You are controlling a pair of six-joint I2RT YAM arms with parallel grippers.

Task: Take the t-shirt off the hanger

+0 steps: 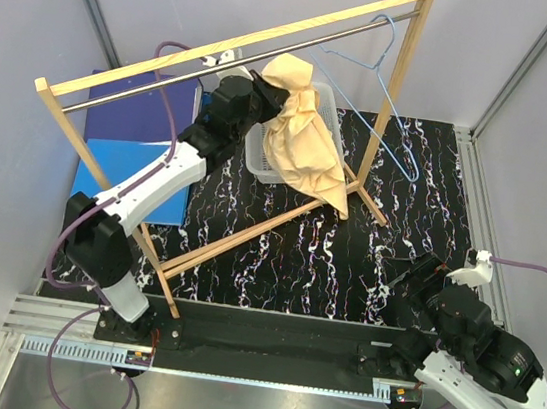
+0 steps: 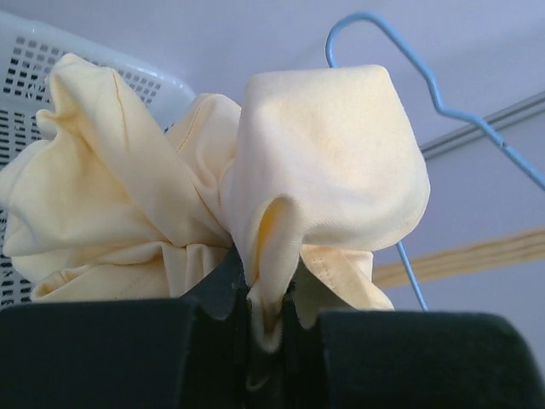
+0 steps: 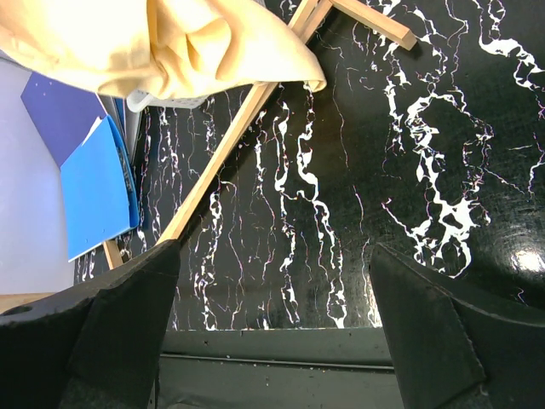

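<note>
Top external view shows the left gripper [image 1: 269, 88] raised just under the metal rod [image 1: 168, 83] of the large wooden rack [image 1: 224, 41], clenched on a bunched fold of the soft pale peach-orange cloth t-shirt [image 1: 307, 143]. The left wrist view confirms this: the dark fingers are pressed together with a pinch of cloth squeezed between them, and the rest of the cloth billows above. From that grip the t-shirt hangs down in a crumpled drape in front of the white perforated plastic basket [image 1: 258, 154], and its lowest corner reaches the rack's slanted wooden floor beam. The thin light-blue wire hanger [image 2: 426, 77] hangs by its hook from the rod near the rack's right post, to the right of the cloth, with its wire frame bare; whether the cloth touches it cannot be told. The right gripper [image 3: 274, 281] is held well above the black white-veined marble-patterned table [image 1: 346, 265], well apart from the t-shirt, its jaws spread wide and holding nothing. Blue folders [image 1: 122, 165] lie at the table's left.
</note>
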